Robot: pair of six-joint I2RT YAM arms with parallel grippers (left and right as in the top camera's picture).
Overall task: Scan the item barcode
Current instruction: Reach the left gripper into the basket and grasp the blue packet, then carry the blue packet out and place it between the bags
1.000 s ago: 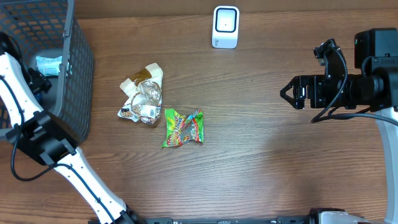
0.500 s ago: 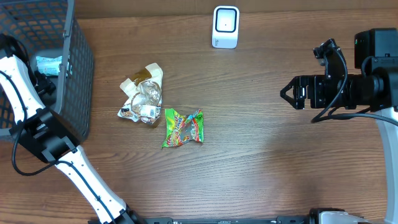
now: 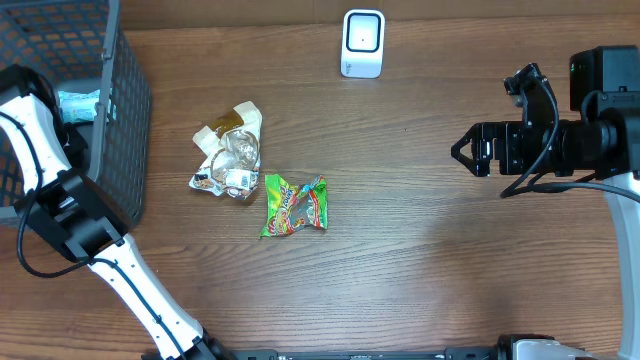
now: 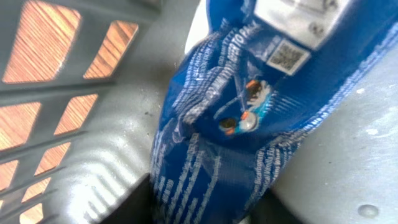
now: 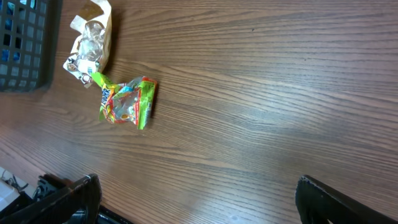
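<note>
At the far left corner of the bench [image 3: 420,270], the left arm [image 3: 30,120] reaches down into a dark mesh basket [image 3: 125,110], so from overhead its gripper is hidden behind the arm and the basket wall. On the left wrist camera, the left gripper [image 4: 200,214] shows only as two dark finger edges at the bottom of the frame. They stand narrow, pressed against either side of the lower end of a blue packet [image 4: 230,124], which they hold. The packet lies on the grey basket floor with the mesh wall just beside it. It is crumpled, covered in small white print, and carries a white label with a square code near its upper end. Overhead, a pale blue wrapper [image 3: 78,104] shows through the mesh, but I cannot tell whether it is the same packet. The white scanner [image 3: 362,42] stands upright at the far edge of the bench, well apart from the basket. Near the middle lie a crumpled clear and beige wrapper [image 3: 230,155] and, touching its lower corner, a green snack packet [image 3: 293,206]. The right gripper [image 3: 460,152] hangs above bare wood on the right side, its fingers spread wide with nothing between them, well apart from every item.
</note>
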